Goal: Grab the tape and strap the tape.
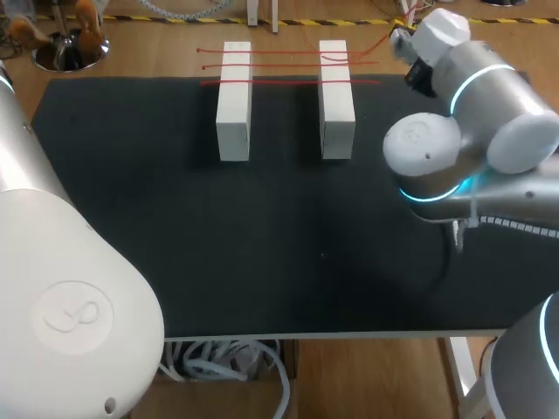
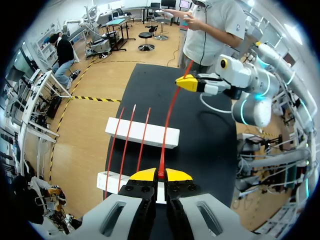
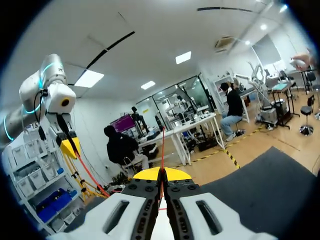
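Observation:
A thin red tape point(image 2: 168, 117) is stretched in the air between my two grippers. My left gripper point(image 2: 160, 175) is shut on one end of it, and my right gripper point(image 3: 161, 175) is shut on the other end point(image 3: 162, 150). From the left wrist, my right gripper point(image 2: 180, 83) hangs beyond the far white block point(image 2: 142, 132). In the right wrist view my left gripper point(image 3: 67, 146) is ahead and off to one side. In the head view my right gripper point(image 1: 400, 39) is just right of the right block point(image 1: 336, 109). My left gripper is out of that view.
Two white blocks point(image 1: 234, 113) stand side by side on the black mat point(image 1: 262, 244). Three red strips point(image 1: 279, 82) lie across their far ends. A person stands beyond the table's right end without touching it. Cables hang below the front edge.

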Tool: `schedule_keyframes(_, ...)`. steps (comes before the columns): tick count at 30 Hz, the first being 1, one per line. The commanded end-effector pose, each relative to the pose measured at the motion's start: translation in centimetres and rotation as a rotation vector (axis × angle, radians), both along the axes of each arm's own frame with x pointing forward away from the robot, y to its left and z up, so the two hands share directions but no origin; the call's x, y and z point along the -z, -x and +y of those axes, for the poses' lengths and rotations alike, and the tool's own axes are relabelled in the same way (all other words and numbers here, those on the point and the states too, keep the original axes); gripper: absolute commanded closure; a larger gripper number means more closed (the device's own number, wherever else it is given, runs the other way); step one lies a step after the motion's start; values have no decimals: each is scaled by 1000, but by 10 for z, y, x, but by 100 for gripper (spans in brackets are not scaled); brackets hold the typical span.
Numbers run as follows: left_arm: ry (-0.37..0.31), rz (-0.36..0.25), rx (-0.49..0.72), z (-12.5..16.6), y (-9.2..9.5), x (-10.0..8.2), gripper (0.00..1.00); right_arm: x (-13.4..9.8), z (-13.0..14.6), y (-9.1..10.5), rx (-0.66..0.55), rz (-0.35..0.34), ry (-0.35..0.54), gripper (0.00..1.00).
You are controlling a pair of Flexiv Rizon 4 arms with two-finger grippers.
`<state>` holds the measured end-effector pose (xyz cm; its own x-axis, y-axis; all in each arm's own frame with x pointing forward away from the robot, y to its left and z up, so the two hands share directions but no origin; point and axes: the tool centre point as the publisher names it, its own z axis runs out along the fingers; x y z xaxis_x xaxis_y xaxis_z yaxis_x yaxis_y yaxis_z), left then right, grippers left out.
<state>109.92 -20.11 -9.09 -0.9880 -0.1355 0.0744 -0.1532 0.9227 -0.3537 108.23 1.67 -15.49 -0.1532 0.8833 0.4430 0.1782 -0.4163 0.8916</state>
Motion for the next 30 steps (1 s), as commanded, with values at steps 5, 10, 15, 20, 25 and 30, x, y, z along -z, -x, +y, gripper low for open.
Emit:
schedule_keyframes(5,-5,3,1,-1,0,-1,100,-15,-3,1,46,87,15,100)
schedule_keyframes(10,-5,3,1,-1,0,-1,100,-15,-3,1,46,87,15,100)
schedule_keyframes(15,-5,3,1,-1,0,-1,100,-19,-6,-9,124,-148,302,100)
schedule_keyframes(20,-5,3,1,-1,0,-1,100,-22,-6,-16,173,-325,583,100)
schedule_keyframes(25,-5,3,1,-1,0,-1,100,-21,-2,-14,177,-427,710,100)
schedule_keyframes(30,-5,3,1,-1,0,-1,100,-22,-3,-13,180,-332,678,100)
